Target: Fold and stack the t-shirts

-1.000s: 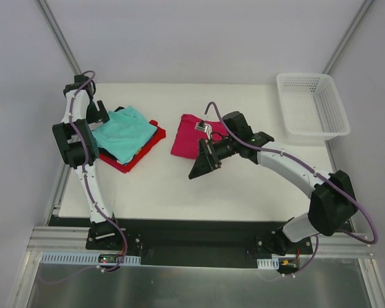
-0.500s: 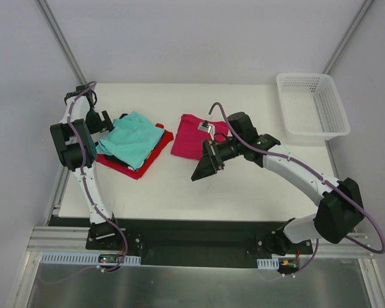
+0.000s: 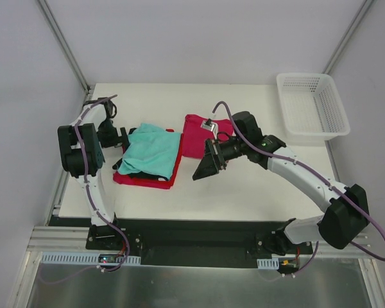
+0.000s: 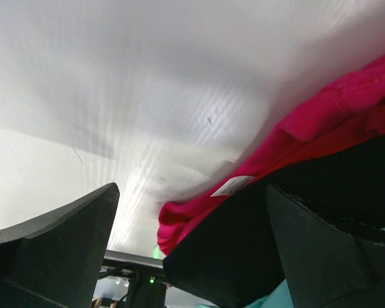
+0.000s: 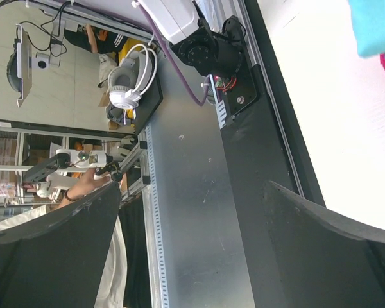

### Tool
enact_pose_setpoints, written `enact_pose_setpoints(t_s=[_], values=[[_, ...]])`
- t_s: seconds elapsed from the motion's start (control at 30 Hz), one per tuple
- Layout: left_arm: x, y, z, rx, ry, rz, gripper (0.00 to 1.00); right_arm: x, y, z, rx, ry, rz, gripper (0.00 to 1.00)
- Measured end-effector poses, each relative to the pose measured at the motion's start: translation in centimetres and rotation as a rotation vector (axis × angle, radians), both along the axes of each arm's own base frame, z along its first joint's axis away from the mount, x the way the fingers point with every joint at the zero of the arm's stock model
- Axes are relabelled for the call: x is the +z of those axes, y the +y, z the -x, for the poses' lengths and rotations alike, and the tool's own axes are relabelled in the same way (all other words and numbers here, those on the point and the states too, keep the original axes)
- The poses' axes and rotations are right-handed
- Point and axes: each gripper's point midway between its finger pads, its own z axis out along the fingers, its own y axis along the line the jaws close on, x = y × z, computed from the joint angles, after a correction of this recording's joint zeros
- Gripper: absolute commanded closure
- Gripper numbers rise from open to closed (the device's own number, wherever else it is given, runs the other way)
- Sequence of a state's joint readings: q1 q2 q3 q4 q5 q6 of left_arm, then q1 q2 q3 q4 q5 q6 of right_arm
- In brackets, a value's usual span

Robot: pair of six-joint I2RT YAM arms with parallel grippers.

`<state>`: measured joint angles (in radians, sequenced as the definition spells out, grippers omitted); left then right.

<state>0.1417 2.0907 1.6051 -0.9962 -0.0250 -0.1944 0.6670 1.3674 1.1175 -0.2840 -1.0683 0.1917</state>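
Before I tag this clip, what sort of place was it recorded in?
Probably a robotics lab cell: a white table walled by plain white panels on metal struts, a left arm and right arm bolted at its near edge, and headphones lying outside it.

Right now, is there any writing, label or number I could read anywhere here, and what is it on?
No text here can be read.
The white tag on the reddish shirt, seen from the left wrist: too blurred to read.
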Motion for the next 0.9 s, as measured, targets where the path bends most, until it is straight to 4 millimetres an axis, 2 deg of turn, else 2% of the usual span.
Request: enact_pose_setpoints(t_s=[0.27,0.37,0.47,0.53,0.63,0.73,0.8,0.83,0.9], values=[[0.6,-2.0,3.5,-0.013,0.043,-0.007,0.01,1.3,-0.4,0.4,-0.02,-0.033,-0.018,0.04],[1.6,-1.8,3.8,0.001,0.021,-0.032,0.01,1.6,-0.6,0.4,-0.036,-0.052,-0.019,0.04],[3.8,-1.1,3.1,0.023,-0.052,-0.079,0.01,1.5,-0.7,0.1,-0.062,-0.064,-0.005,0.04],[6.5,-0.6,1.7,0.045,-0.154,-0.112,0.01,1.3,-0.9,-0.1,-0.087,-0.073,0.009,0.04],[12.3,-0.3,-1.2,0.074,-0.363,-0.129,0.01,0.8,-1.1,-0.8,-0.127,-0.08,0.038,0.04],[20.1,-1.6,-4.3,0.066,-0.622,-0.095,0.01,0.0,-1.7,-1.9,-0.185,-0.081,0.082,0.04],[24.7,-4.4,-5.6,0.016,-0.783,0.007,0.01,-0.5,-2.2,-3.1,-0.239,-0.086,0.111,0.04],[26.3,-6.5,-5.8,-0.033,-0.841,0.086,0.01,-0.8,-2.5,-3.8,-0.273,-0.09,0.125,0.04],[27.8,-10.5,-5.6,-0.124,-0.895,0.225,0.01,-1.2,-3.2,-5.2,-0.333,-0.098,0.152,0.04]])
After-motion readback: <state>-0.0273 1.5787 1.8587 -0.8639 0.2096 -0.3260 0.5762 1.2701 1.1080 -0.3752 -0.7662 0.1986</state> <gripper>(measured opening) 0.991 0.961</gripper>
